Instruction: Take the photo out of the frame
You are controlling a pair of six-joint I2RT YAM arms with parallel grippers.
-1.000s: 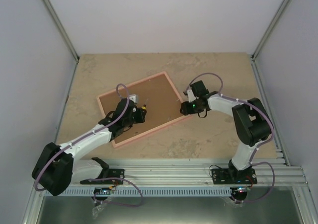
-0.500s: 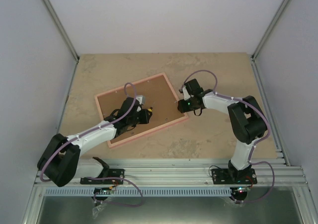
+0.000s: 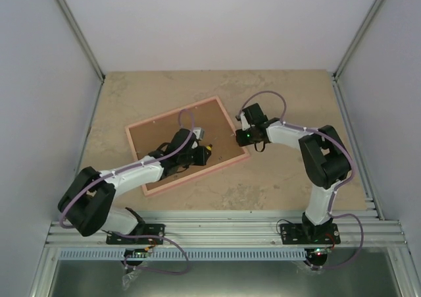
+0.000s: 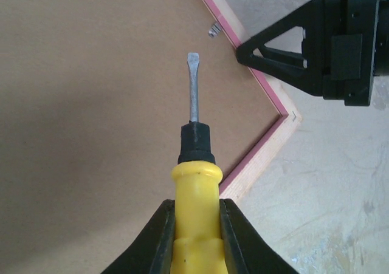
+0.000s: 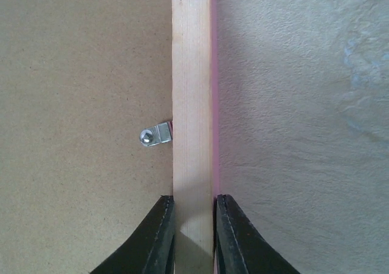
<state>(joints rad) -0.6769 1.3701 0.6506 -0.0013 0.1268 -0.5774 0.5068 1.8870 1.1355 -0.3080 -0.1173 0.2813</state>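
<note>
From above, the frame (image 3: 164,131) lies back-up on the table (image 3: 289,178), its brown backing board (image 3: 154,139) facing us. The photo shows nowhere; we judge it is under that board, inside the frame. The left gripper (image 3: 197,153) hangs over the frame's near-right part, and the right gripper (image 3: 240,137) sits at the frame's right rail.

In the left wrist view, the left gripper (image 4: 196,208) is clamped narrowly on the yellow handle of a screwdriver (image 4: 194,164). Its flat blade is above the board, pointing toward a small metal clip (image 4: 214,29) on the frame's right rail. Blade and clip are apart.

In the right wrist view, the right gripper (image 5: 194,204) pinches the frame's wooden rail between both fingers, just below the same clip (image 5: 155,133), whose tab lies over the board's edge.

We read this as the clip-release step: one arm steadies the frame, the other brings the tool. Next, the blade tip must reach the tab and turn or pry it off the board without gouging it.
</note>
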